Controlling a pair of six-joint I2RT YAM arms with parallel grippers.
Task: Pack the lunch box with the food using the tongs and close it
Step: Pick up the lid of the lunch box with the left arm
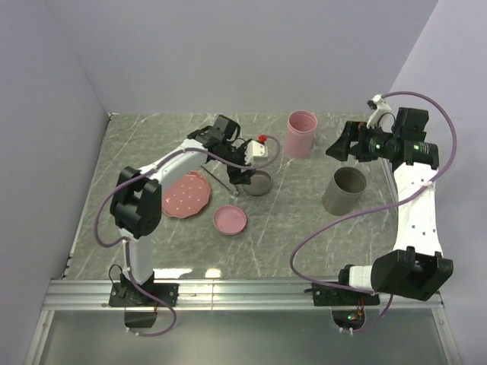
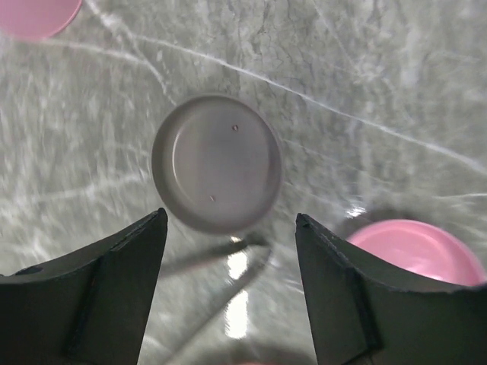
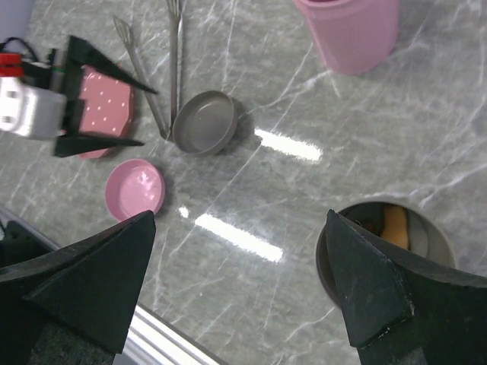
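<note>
Marble table (image 1: pixel 304 220): grey cup (image 3: pixel 445 242) holds orange food (image 3: pixel 396 226) (partly hidden); left hand (image 2: pixel 230 215), right hand (image 3: pixel 240 216) apart.

You can read no text here, no label, brand, number or sign legible on the tongs (image 3: pixel 176 68), the pink plate (image 1: pixel 186 196), the pink cup (image 1: pixel 301 135), the table (image 1: pixel 297 228)

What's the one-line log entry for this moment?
left gripper: open, empty, above grey dish | tongs: lying beside dish | right gripper: open, empty, near grey container | food: orange piece in container
</note>
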